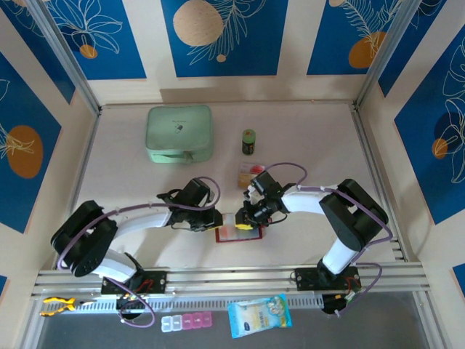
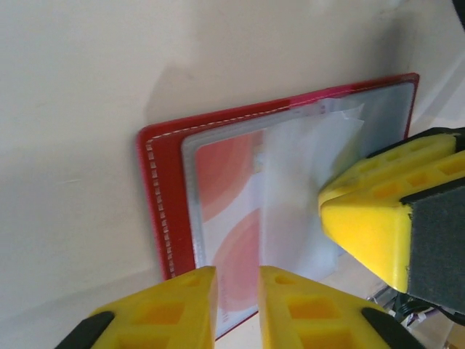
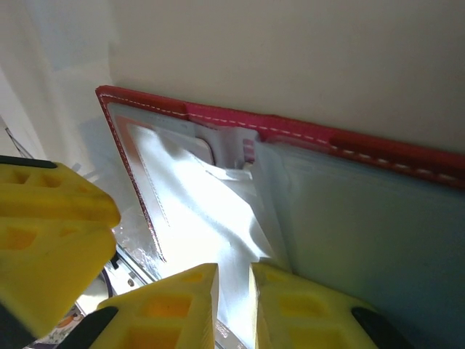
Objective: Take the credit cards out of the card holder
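Note:
The dark-red card holder [image 1: 231, 234] lies open on the table between both arms. Its clear sleeves [image 2: 290, 182] face up, and a whitish card with red circles [image 2: 229, 203] sits inside one. My left gripper [image 2: 237, 280] hovers at the sleeve's near edge, jaws a narrow gap apart with nothing pinched. A crumpled clear sleeve [image 3: 211, 211] rises between the fingers of my right gripper [image 3: 234, 276], which is slightly open. In the top view the left gripper [image 1: 220, 218] and right gripper [image 1: 249, 217] meet over the holder. Yellow-orange and red credit cards [image 1: 249, 174] lie just beyond.
A mint-green zip case [image 1: 179, 134] sits at the back left and a small green jar [image 1: 248, 141] at the back middle. Below the front rail lie a pill box [image 1: 187, 322], a blue packet [image 1: 259, 315] and a yellow toy [image 1: 57, 305].

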Robot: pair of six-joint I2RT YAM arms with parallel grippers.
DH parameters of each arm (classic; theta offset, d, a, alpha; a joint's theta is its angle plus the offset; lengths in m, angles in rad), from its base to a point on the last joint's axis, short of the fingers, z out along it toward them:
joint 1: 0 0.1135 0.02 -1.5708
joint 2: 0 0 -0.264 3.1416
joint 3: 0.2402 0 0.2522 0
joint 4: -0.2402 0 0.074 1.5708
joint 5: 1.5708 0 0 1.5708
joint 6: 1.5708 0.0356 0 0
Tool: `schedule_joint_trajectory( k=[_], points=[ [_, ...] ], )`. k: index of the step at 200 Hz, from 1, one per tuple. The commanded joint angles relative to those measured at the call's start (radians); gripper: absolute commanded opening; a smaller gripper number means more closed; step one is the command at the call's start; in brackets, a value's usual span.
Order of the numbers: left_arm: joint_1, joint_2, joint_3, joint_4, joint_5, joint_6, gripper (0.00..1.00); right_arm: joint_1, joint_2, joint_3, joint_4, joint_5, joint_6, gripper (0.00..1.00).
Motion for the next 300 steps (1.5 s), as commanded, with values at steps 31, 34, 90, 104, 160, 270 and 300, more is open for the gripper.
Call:
schedule_joint_trajectory(
  k=[31, 34, 90, 104, 160, 270, 300],
  points=[
    [-0.028, 0.068, 0.028, 0.091, 0.044, -0.045, 0.27, -0.022, 0.029, -0.037, 0.030, -0.043, 0.007, 0.19],
    [-0.029, 0.071, 0.028, 0.093, 0.044, -0.047, 0.27, -0.023, 0.029, -0.038, 0.033, -0.044, 0.007, 0.19],
    [-0.034, 0.099, 0.033, 0.112, 0.051, -0.054, 0.29, -0.036, 0.027, -0.049, 0.040, -0.053, 0.006, 0.18],
    [-0.035, 0.104, 0.034, 0.115, 0.055, -0.055, 0.28, -0.035, 0.029, -0.049, 0.043, -0.056, 0.007, 0.19],
    [-0.037, 0.123, 0.040, 0.148, 0.067, -0.072, 0.22, -0.036, 0.025, -0.054, 0.046, -0.056, 0.010, 0.18],
    [-0.045, 0.114, 0.075, 0.143, 0.080, -0.075, 0.16, -0.028, -0.152, -0.005, -0.098, 0.019, -0.007, 0.25],
    [-0.052, 0.115, 0.099, 0.128, 0.081, -0.072, 0.17, -0.044, -0.223, 0.006, -0.163, 0.049, -0.022, 0.26]
  ],
)
